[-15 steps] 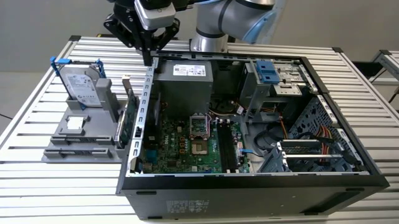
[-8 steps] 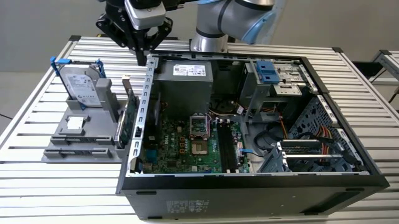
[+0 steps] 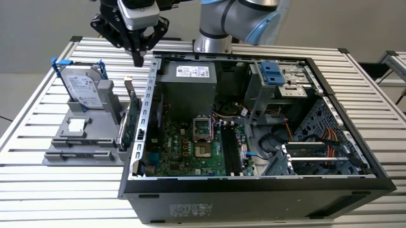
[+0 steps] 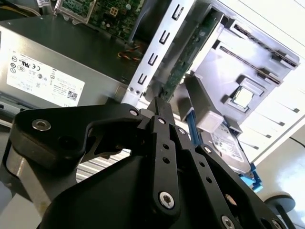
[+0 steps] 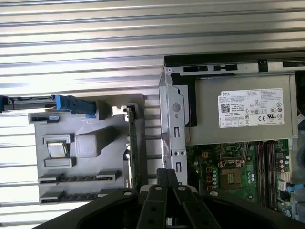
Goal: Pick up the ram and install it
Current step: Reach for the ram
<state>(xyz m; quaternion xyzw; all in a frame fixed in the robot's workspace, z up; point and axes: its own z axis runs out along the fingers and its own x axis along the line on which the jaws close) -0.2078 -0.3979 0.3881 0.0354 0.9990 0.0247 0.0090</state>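
Gripper (image 3: 138,61), fingers pressed together and holding nothing, hangs above the wall of the open computer case (image 3: 254,190), beside the grey parts holder (image 3: 82,160). The ram (image 5: 78,177), apparently the dark strip on edge in a holder slot, sits untouched. Pick-up and installation are both judged still to be done.

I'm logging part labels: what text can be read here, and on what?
White label on the grey metal power-supply box: fine print too small to read.
White sticker on the silver hard drive in its blue frame: blurred.
Pale sticker on the black computer case's side: unreadable.
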